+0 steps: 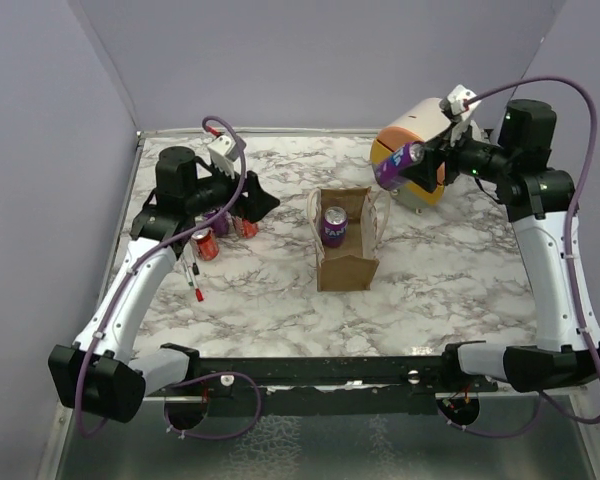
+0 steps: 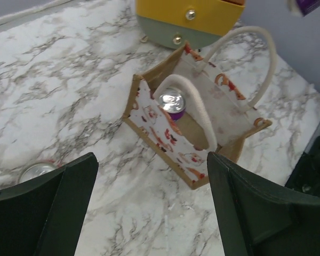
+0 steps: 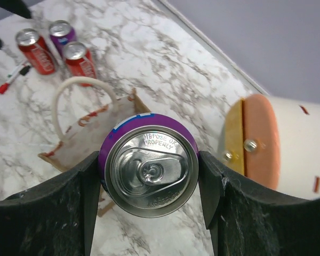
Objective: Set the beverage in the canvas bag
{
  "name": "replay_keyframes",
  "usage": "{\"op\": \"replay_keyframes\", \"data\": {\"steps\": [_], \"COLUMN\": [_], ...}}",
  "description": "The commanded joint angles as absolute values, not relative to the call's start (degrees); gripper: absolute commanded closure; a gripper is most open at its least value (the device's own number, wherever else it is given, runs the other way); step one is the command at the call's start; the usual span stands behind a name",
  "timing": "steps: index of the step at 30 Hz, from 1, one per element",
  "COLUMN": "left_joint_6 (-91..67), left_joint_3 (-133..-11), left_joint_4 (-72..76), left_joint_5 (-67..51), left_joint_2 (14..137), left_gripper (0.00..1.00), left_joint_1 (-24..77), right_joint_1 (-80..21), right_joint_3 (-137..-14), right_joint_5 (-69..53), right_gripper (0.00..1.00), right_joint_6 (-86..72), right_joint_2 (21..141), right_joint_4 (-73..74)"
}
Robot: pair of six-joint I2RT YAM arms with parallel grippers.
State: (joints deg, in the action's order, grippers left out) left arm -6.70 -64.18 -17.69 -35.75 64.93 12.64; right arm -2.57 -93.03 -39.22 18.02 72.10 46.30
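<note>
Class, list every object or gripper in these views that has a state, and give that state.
canvas bag: upright, mouth open, one can inside.
can in bag: upright.
held purple can: gripped, off the table.
right gripper: shut on held purple can.
left gripper: open, empty.
red cans: upright on the table.
marker: lying flat.

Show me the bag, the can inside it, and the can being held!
canvas bag [image 1: 347,270]: top view, front wall.
can inside the bag [image 2: 172,100]: left wrist view, silver lid.
held purple can [image 3: 149,170]: right wrist view, silver lid.
</note>
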Motion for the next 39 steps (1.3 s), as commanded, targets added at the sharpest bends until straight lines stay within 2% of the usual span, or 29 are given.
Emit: {"op": "replay_keyframes", "data": {"steps": [1, 6, 14, 19, 21, 23, 31, 39], "left_joint_6": [-13.5, -14.4, -15.4, -16.7, -16.5, -15.6, -11.2, -7.6], "left_joint_3": [-68.2, -70.9, -71.2, -69.0, -68.1, -67.0, -62.5, -60.2], "left_joint_4": [-10.3, -9.6, -7.0, -5.3, -5.2, -5.2, -7.2, -9.5], "left_joint_5": [-41.0, -37.0, -33.8, -33.6, -32.2, -31.5, -30.5, -30.5], "left_joint_2": [68.8, 74.7, 80.6, 82.1, 82.3, 81.8, 79.5, 78.6], "left_gripper": [0.16, 0.18, 0.31, 0.46, 0.63, 0.74, 0.98, 1.00], "left_joint_1": [17.8, 25.1, 26.3, 26.4, 26.4, 26.4, 26.4, 26.2], "right_joint_1": [-9.6, -13.2, -16.9, -20.0, -20.9, -21.5, -23.0, -25.3], "right_joint_3": [-97.0, -99.2, -96.2, -95.3, -95.7, -96.1, -97.1, -94.8], "right_joint_5": [-44.4, -44.3, -42.2, -40.9, -40.5, -39.6, -38.1, -35.3], "right_gripper": [0.99, 0.99, 0.99, 0.99, 0.99, 0.99, 0.99, 0.99], "right_joint_6": [17.2, 19.4, 23.8, 28.7, 30.4, 32.0, 37.9, 38.3], "right_joint_2": [75.1, 78.5, 80.1, 82.0, 83.0, 84.0, 87.3, 90.0], "right_joint_4": [43.6, 45.7, 47.1, 49.5, 50.6, 51.6, 57.9, 58.0]}}
